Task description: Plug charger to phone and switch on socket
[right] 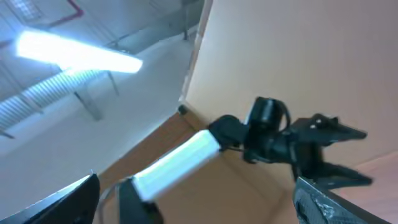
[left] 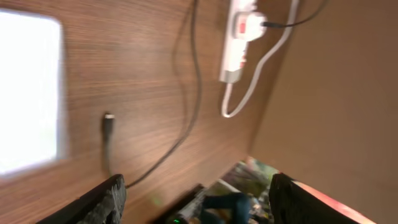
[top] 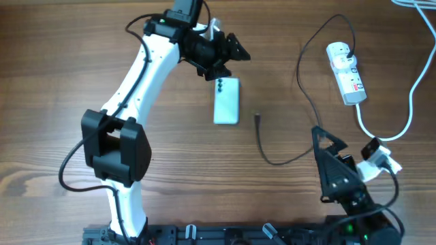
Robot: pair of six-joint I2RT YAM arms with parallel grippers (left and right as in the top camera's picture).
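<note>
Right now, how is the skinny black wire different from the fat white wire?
The long thin black cable is dark and skinny; the thick white cord is pale and fatter. The black cable ends in a small plug tip lying free near the pale flat phone; the white cord runs off the picture's top right corner. Both start at the white oblong power strip.

On the wooden table [top: 61,61] lie the phone [top: 227,102], the charger [top: 259,126] just beside it, and the socket [top: 346,73].
</note>
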